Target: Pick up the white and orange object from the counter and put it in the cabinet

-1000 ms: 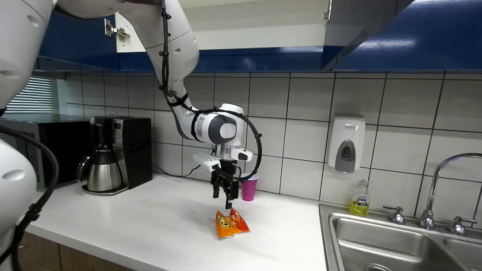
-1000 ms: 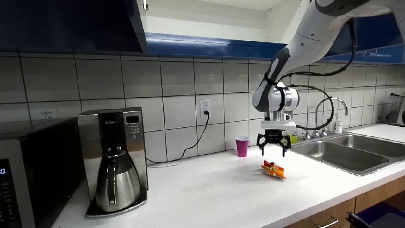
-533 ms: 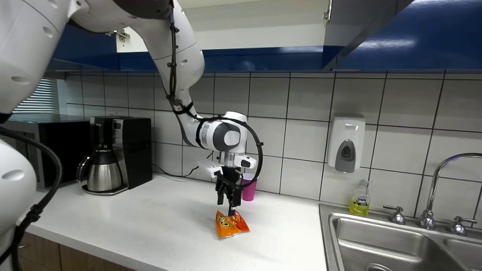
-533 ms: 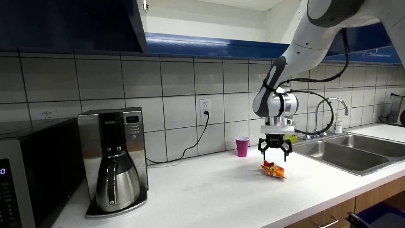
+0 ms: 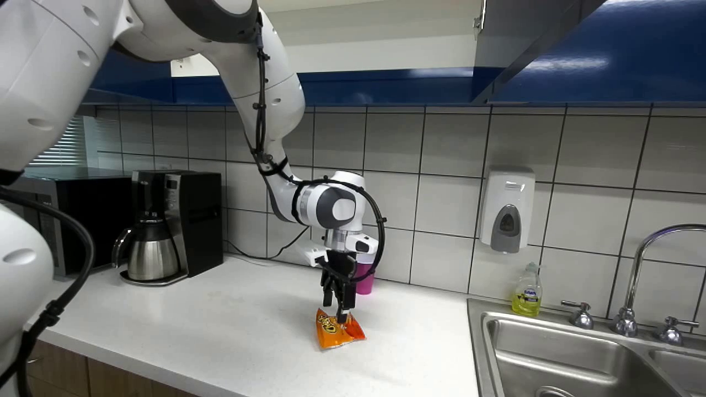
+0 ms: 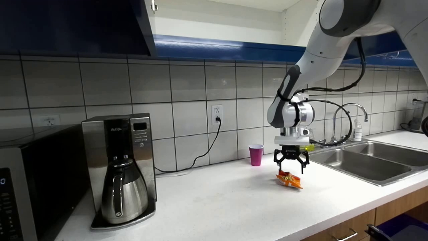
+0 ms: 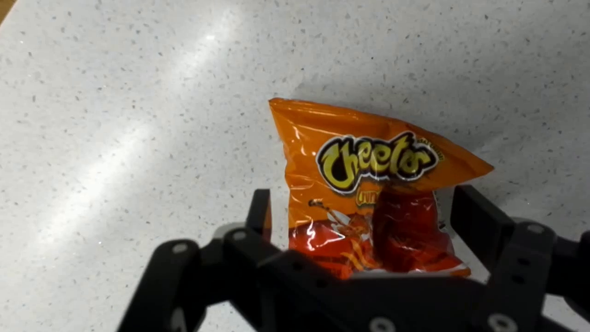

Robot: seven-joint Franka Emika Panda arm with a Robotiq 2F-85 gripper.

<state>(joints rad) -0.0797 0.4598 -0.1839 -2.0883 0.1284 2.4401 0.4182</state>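
Observation:
The orange and red snack bag (image 5: 329, 334) with a little white lies on the white counter (image 5: 231, 336). It also shows in an exterior view (image 6: 289, 180) and in the wrist view (image 7: 364, 184). My gripper (image 5: 335, 312) points straight down close over the bag and is open and empty, as an exterior view (image 6: 291, 172) also shows. In the wrist view, the fingers (image 7: 362, 200) stand on either side of the bag's lower part, with counter showing between each finger and the bag. The gripper body hides the bag's bottom edge. The upper cabinet (image 5: 386, 47) is open, with a pale interior (image 6: 217, 21).
A pink cup (image 6: 256, 156) stands by the tiled wall behind the gripper. A coffee maker (image 6: 118, 167) and a microwave (image 6: 46, 174) stand at one end. A sink (image 5: 562, 347) with a faucet (image 5: 634, 270) and yellow soap bottle (image 5: 527, 295) lies at the other. A blue cabinet door (image 5: 595, 60) hangs above.
The gripper has come down toward the bag, with a slight shift right in both exterior views. Its fingers stay open. The bag has not moved.

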